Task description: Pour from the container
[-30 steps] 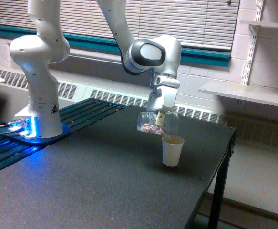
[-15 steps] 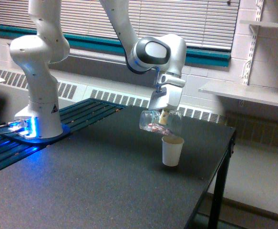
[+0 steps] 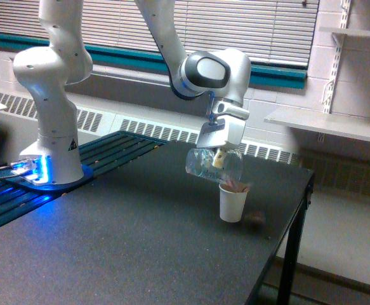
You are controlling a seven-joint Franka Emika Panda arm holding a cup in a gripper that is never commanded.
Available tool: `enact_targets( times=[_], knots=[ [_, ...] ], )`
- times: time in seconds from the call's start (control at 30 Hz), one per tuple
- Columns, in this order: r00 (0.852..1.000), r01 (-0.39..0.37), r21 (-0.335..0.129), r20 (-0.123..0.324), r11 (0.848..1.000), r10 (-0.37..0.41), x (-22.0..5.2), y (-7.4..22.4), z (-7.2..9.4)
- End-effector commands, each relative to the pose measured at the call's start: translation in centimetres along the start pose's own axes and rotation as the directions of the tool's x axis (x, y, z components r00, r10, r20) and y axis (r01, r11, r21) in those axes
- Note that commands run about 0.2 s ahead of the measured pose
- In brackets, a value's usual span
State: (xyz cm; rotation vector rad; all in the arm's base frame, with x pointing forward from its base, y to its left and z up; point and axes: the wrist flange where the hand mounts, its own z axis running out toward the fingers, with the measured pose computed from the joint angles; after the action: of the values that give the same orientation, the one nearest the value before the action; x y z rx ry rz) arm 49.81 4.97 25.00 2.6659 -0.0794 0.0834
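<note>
Gripper [image 3: 218, 157] clamped around clear plastic jar [image 3: 211, 165], just right of frame centre, fingers closed on the jar's body. Jar tipped well over onto its side, bottom toward the left of the frame, mouth toward the right and slightly down, held above and just left of a small off-white paper cup [image 3: 232, 202]. Mouth of the jar right at the cup's rim; whether touching cannot be told. Pinkish-red pieces [image 3: 238, 185] visible at the cup's rim, directly under the jar's mouth; jar itself looks nearly clear, with only faint reflections inside. Cup upright on a dark speckled table [image 3: 121, 254], toward the right side of the tabletop, not far from the right edge. Faint dark blurred smudge [image 3: 256, 218] on the table just right of the cup; too blurred to identify.

White arm [image 3: 207, 73] coming down from the top of the frame, bending at a rounded joint above the gripper. Thick white base column [image 3: 54, 108] at the left of the frame, standing on a round foot with blue glow [image 3: 35, 170] around it. Dark slatted platform [image 3: 108, 149] under and beside the base, left of centre. White blinds [image 3: 248, 28] across the top of the frame with a teal band [image 3: 277, 75] beneath them. White vent grille [image 3: 153, 130] along the wall behind the table. White shelf [image 3: 327, 124] on wall brackets at the right of the frame.
</note>
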Motion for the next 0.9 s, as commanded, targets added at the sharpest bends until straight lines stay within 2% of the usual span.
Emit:
enact_targets(
  times=[0.03, 0.6, 0.9],
  knots=[
    [0.999, 0.042, -0.013, 0.006, 0.999, -0.042, -0.2, -0.2, 0.2],
    [0.999, 0.031, -0.008, -0.009, 0.999, -0.031, -0.2, 0.2, -0.2],
    [0.999, 0.008, 0.024, -0.039, 1.0, -0.007, -0.1, 1.5, -1.2]
  ],
)
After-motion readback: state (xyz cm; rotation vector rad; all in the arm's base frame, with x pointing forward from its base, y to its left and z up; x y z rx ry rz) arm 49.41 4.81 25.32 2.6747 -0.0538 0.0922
